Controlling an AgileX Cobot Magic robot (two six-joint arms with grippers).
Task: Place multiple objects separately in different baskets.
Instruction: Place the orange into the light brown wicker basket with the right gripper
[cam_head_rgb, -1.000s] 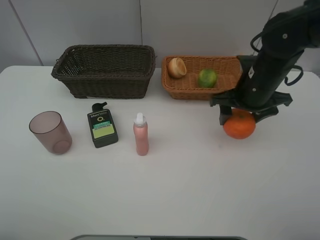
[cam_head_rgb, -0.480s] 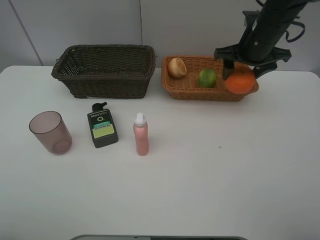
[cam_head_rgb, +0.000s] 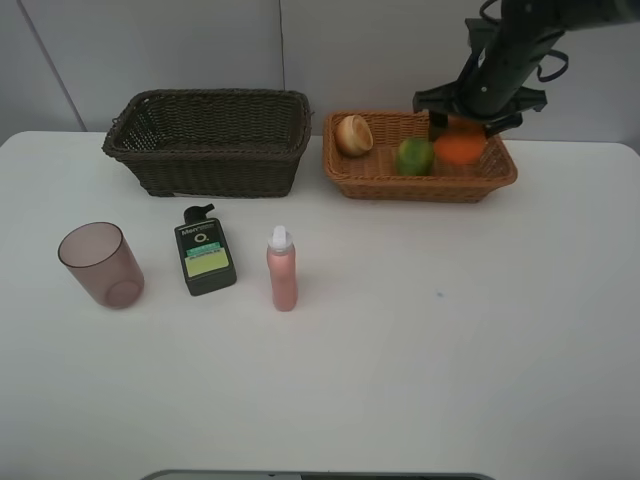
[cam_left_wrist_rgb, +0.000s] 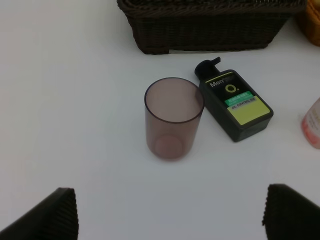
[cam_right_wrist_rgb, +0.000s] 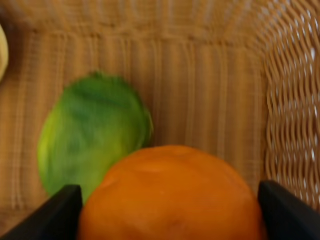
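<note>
At one o'clock, in the tan wicker basket (cam_head_rgb: 420, 190), your right gripper (cam_head_rgb: 460, 135) clamps the round orange (cam_head_rgb: 461, 151); the spread left gripper (cam_left_wrist_rgb: 168, 192) shows only wrist-side.

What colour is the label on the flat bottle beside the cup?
The label is yellow-green with a teal strip; the left wrist view shows it best.

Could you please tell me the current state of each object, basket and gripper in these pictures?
orange: gripped between the fingers of the right gripper, inside the tan basket.
green fruit: loose in the tan basket.
peach-like fruit: loose in the tan basket.
dark basket: nothing visible inside.
mauve cup: upright, empty.
dark-green bottle: lying flat.
pink bottle: upright, capped.
left gripper: open, holding nothing.
</note>
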